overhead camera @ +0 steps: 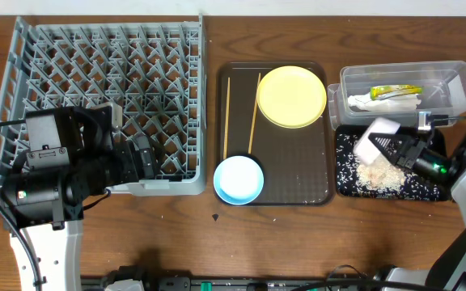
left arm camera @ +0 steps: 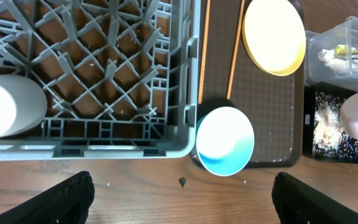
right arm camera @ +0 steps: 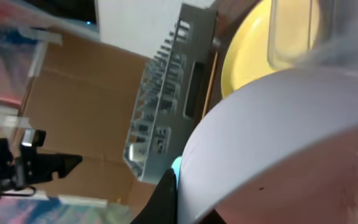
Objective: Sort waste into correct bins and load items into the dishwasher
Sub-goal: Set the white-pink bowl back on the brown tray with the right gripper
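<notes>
My right gripper [overhead camera: 396,150] is shut on the rim of the white bowl [overhead camera: 376,137], holding it tilted over the black tray [overhead camera: 345,184], where rice crumbs [overhead camera: 383,174] lie in a heap. The bowl fills the lower right part of the right wrist view [right arm camera: 278,137]. The clear tub [overhead camera: 459,77] holds the white tissue [overhead camera: 379,103] and the green-yellow wrapper [overhead camera: 395,91]. The yellow plate [overhead camera: 291,96], two chopsticks [overhead camera: 226,113] and the light blue bowl [overhead camera: 239,179] lie on the brown tray [overhead camera: 298,174]. My left gripper [left arm camera: 182,202] is open and empty over the front right corner of the grey dish rack [overhead camera: 23,81]. A white cup [left arm camera: 8,106] stands in the rack.
The brown tray sits between the rack and the two bins. A small dark speck [left arm camera: 182,182] lies on the wooden table in front of the blue bowl [left arm camera: 225,140]. Cables run along the table's front edge.
</notes>
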